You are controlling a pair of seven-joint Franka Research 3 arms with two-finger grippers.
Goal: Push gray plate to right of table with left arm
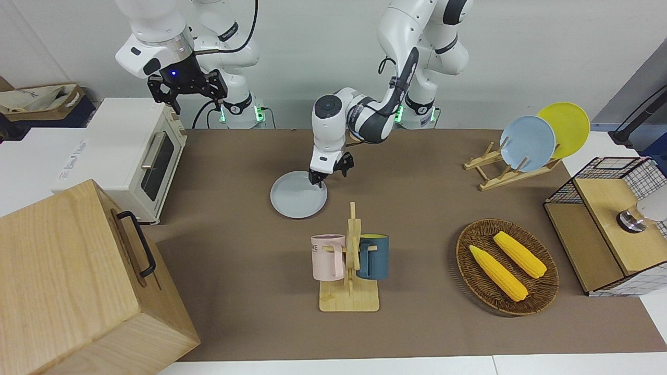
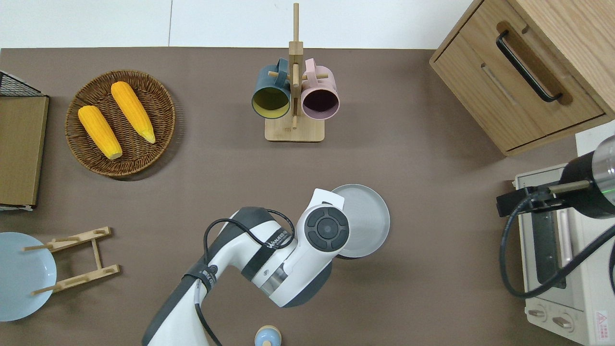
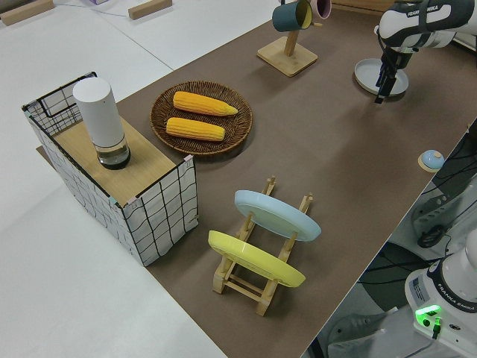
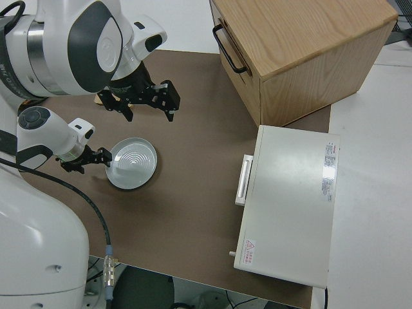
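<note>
Resting place of the gray plate [image 1: 298, 195]: flat on the brown bench [image 1: 234, 271], about midway along it, nearer to the robots than the mug rack [image 1: 350, 271] and well apart from the toaster oven [image 1: 136, 156].
Left claw [image 1: 328, 172]: seen raised at the plate's edge on the side toward the left arm's end of the bench; its fingers are spread apart and nothing is held between them.
Contact: one fingertip [image 1: 314, 180] is seen just over the plate's rim in the front view; whether it touches cannot be told.
Overhead view: the claw is hidden under the wrist of the left arm [image 2: 307, 250], which overlaps the plate's [image 2: 362, 220] edge.
Right claw [image 1: 180, 91]: parked, fingers held apart, nothing gripped.
Wicker basket [image 1: 542, 297]: set toward the left arm's end of the bench; two yellow corn cobs [image 1: 508, 263] are laid in it side by side.
Mug rack: a pink mug [image 1: 328, 256] and a dark teal mug [image 1: 372, 256] are hung on it, one on each side of the post.
Plate stand [image 1: 508, 169]: a sky-blue plate [image 1: 527, 142] and a yellow plate [image 1: 568, 127] are held upright in it, tilted.
Wire-sided box [image 1: 609, 224]: a white cylinder [image 3: 100, 123] is stood on its wooden top.
Wooden cabinet [image 1: 68, 281]: placed at the right arm's end of the bench, beside the toaster oven.
</note>
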